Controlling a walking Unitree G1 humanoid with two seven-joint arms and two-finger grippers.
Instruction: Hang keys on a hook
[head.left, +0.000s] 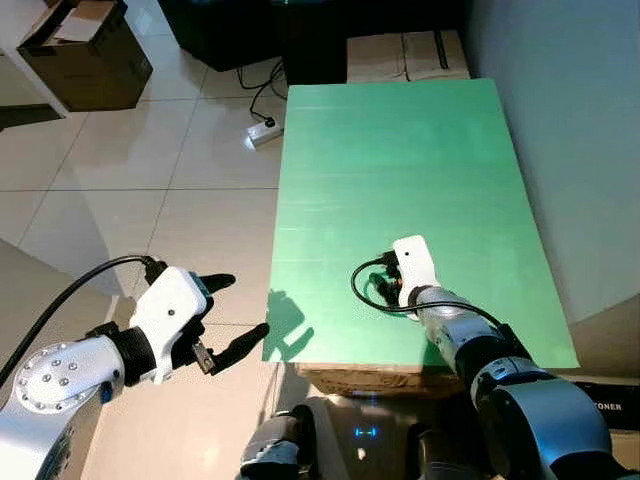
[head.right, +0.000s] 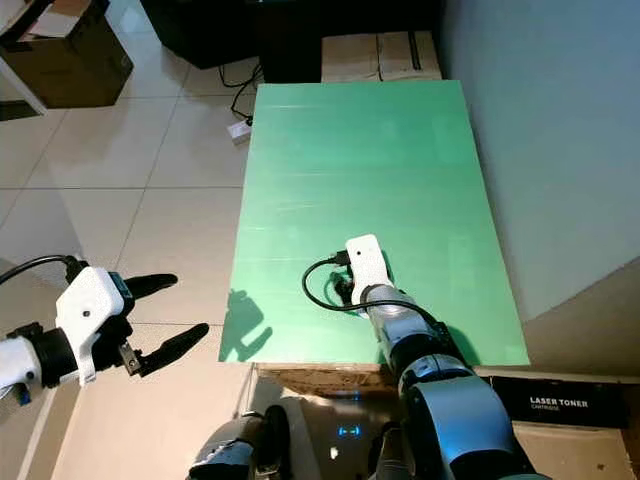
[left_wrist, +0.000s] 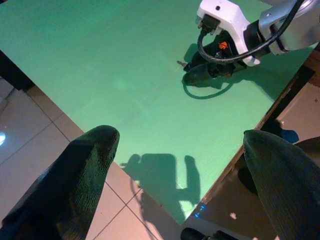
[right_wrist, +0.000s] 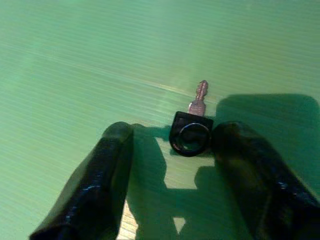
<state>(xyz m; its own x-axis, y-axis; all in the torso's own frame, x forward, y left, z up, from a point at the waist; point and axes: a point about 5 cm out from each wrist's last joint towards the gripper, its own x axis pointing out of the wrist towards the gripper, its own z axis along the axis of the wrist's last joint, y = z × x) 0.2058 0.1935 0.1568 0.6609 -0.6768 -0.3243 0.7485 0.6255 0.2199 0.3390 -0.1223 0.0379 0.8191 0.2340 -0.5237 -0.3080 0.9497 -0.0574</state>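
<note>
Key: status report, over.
Right tool open, down on green board, fingers straddling key, not gripped. Left tool open, off the board's left edge over floor. No hook seen; nothing blocking.

Cardboard box (head.left: 85, 50) on tiled floor (head.left: 150, 200); power strip (head.left: 263, 131) beside green table (head.left: 400, 150).

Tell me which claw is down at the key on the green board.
The right claw: its fingers straddle the key on the green board. The left claw hangs open over the floor tiles, off the board's edge.
</note>
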